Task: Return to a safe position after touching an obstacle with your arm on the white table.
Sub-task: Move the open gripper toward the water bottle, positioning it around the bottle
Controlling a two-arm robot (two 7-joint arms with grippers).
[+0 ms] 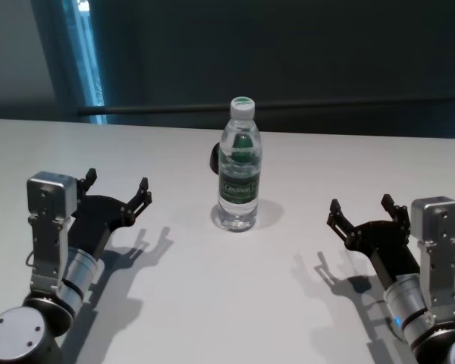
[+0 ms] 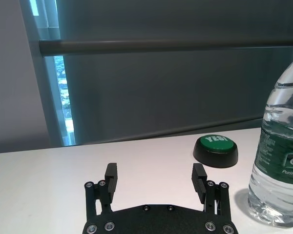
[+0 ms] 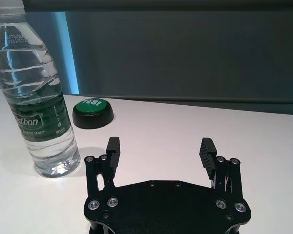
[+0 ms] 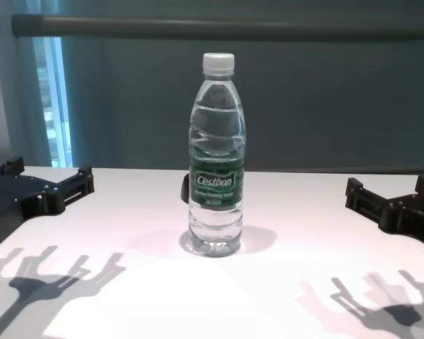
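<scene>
Glossy white table [image 1: 174, 303] spreads wide around the upright clear plastic water bottle [image 1: 239, 165] at its middle. Left gripper [image 1: 117, 188] and right gripper [image 1: 360, 214] hover well apart on either side, fingers spread, holding nothing.

- Water bottle [image 1: 239, 167]: clear plastic, white screw cap, dark green "Cestbon" label band; upright, capped, mid-surface.
- Surface [image 1: 212, 303]: broad, flat, glossy white, unmarked; bottle stands on it.
</scene>
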